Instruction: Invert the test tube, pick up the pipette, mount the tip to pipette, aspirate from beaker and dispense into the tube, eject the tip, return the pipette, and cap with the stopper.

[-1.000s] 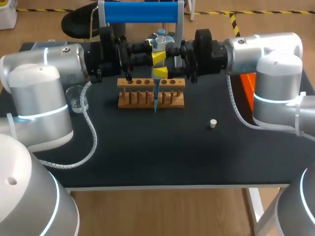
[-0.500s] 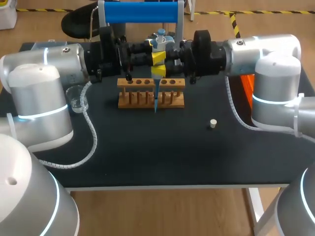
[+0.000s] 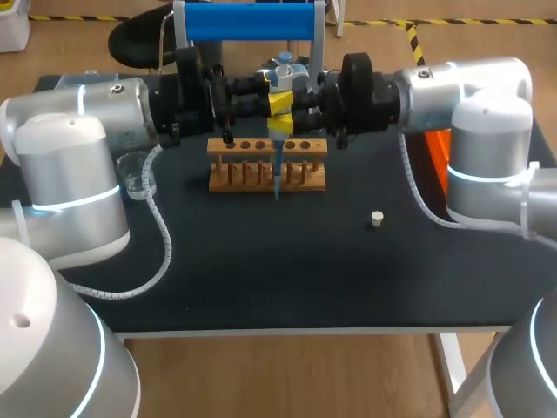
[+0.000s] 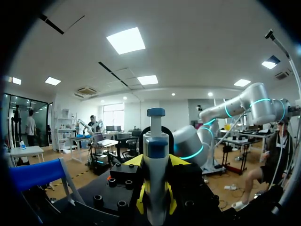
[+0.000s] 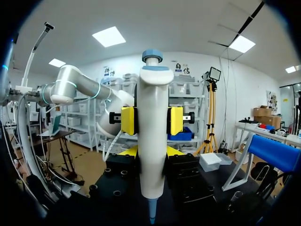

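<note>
The left fingers clenched the pipette from both sides, and the right fingers grasped it too. They steadied it upright in the air in front of the rack, its blue tip showing past the rack's near edge, likely for handing it from the left gripper to the right. A second earlier the right fingers had stood wider apart.

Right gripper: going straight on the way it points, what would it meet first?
The pipette, upright between the right gripper's fingers; directly behind it, likely close, the left gripper facing back.
</note>
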